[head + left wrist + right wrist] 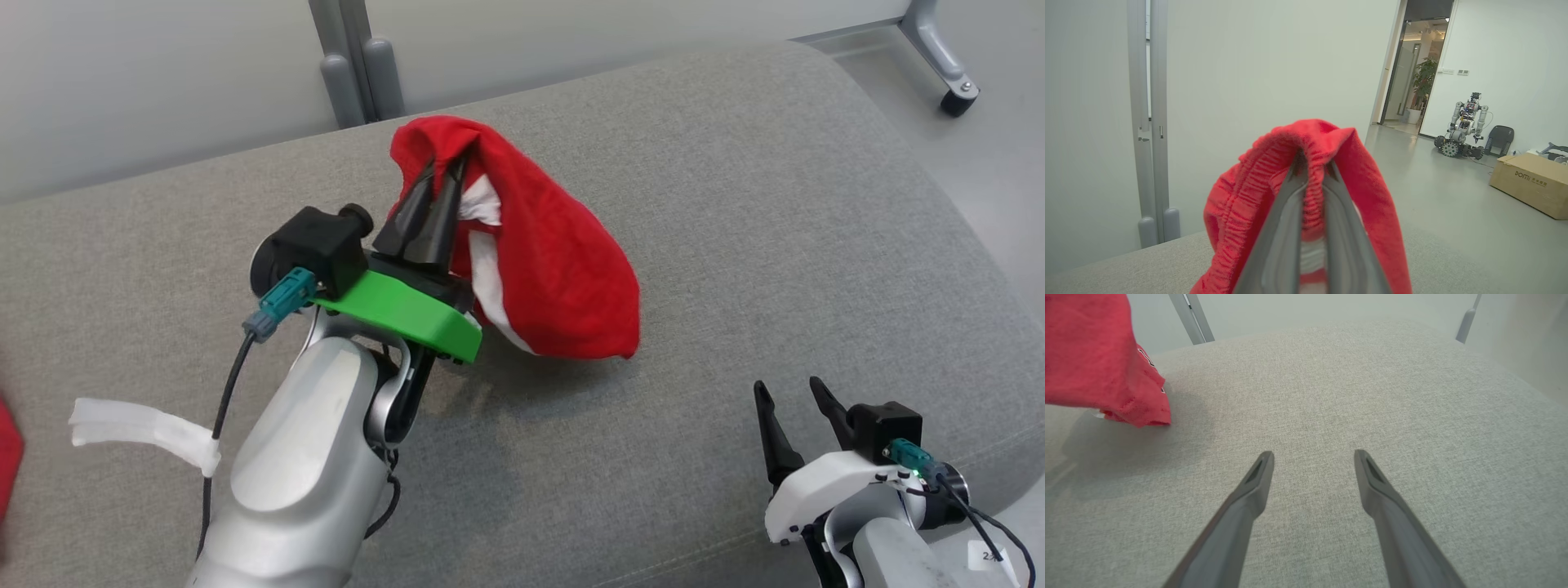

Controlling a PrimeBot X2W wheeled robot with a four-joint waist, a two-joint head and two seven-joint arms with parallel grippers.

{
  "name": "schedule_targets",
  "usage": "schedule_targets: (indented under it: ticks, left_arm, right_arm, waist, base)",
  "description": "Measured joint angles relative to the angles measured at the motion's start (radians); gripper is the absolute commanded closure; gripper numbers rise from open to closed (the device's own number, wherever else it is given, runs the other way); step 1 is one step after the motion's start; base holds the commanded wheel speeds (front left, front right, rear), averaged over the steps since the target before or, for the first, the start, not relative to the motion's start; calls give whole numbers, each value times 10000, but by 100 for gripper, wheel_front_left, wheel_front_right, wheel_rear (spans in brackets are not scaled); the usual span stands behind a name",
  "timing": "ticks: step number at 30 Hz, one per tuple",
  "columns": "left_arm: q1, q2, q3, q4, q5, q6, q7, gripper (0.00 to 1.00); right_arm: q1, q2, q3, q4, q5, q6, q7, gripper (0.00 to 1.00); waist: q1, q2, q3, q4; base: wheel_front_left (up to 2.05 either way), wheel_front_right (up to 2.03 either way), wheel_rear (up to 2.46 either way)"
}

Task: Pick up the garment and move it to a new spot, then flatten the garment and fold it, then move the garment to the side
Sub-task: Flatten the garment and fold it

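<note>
– Head view: what is gripped by the left gripper (445,167)?
– The garment (555,269), red, with some white showing inside. The jaws are closed narrow on the waistband. The pinch is confirmed in left wrist view, where the elastic is bunched between the two fingers (1286,228).
– Where is the garment placed?
– It is hung from that pinch above the middle of the grey padded bench (775,204). The long axis is run from the pinch at the top, down and toward the robot's right. The lowest corner is seen very near the surface, and contact cannot be told.
– Right gripper (789,388)?
– Its jaws are spread wide and nothing is held. It is kept low at the near right of the bench, well apart from the cloth. In right wrist view the red cloth is seen up and to the left of those fingers.
– Step judged?
– The carry to a new spot is judged the step in hand. Flattening and folding are not yet done.
– What is the next move turned on?
– The free lower end is pointed toward the right arm, so that arm is nearer to it. A spread would likely be made by having that corner taken on the right.
</note>
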Motion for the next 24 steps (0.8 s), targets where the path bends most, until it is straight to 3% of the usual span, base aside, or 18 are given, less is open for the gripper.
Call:
schedule_targets:
  ticks: [2,6,10,18,19,20,21,24]
  left_arm:
    - [-82,-4,113,907,163,299,-6,100]
    - [-50,111,159,2564,435,454,4,100]
    - [32,755,357,4163,721,612,8,100]
    - [659,1582,1145,5242,917,880,6,100]
    - [745,1632,1204,5304,980,892,6,82]
    - [849,1676,1273,5311,1012,892,6,53]
    - [939,1707,1327,5308,1068,903,6,0]
    - [1236,1655,1540,5260,1172,974,6,0]
  right_arm:
    - [8,-8,-6,-4,19,0,2,0]
    - [-7,-2,-15,-15,23,0,2,0]
    - [-110,0,-2,-138,79,0,2,0]
    - [-321,0,339,-458,94,0,2,0]
    - [-338,0,454,-485,96,0,2,0]
    - [-359,4,562,-518,117,0,2,0]
    - [-394,8,652,-564,157,0,2,0]
    - [-535,-2,1041,-759,313,0,2,0]
  waist:
    - [0,0,38,-49]
    - [0,0,139,-58]
    - [0,0,286,33]
    - [0,0,527,526]
    - [0,0,549,596]
    - [0,0,568,666]
    - [0,-1,588,731]
    - [0,0,636,924]
  base:
    - [0,0,0]
    - [0,0,0]
    - [0,0,0]
    - [0,0,0]
    - [0,0,0]
    - [0,0,0]
    - [0,0,0]
    - [0,0,0]
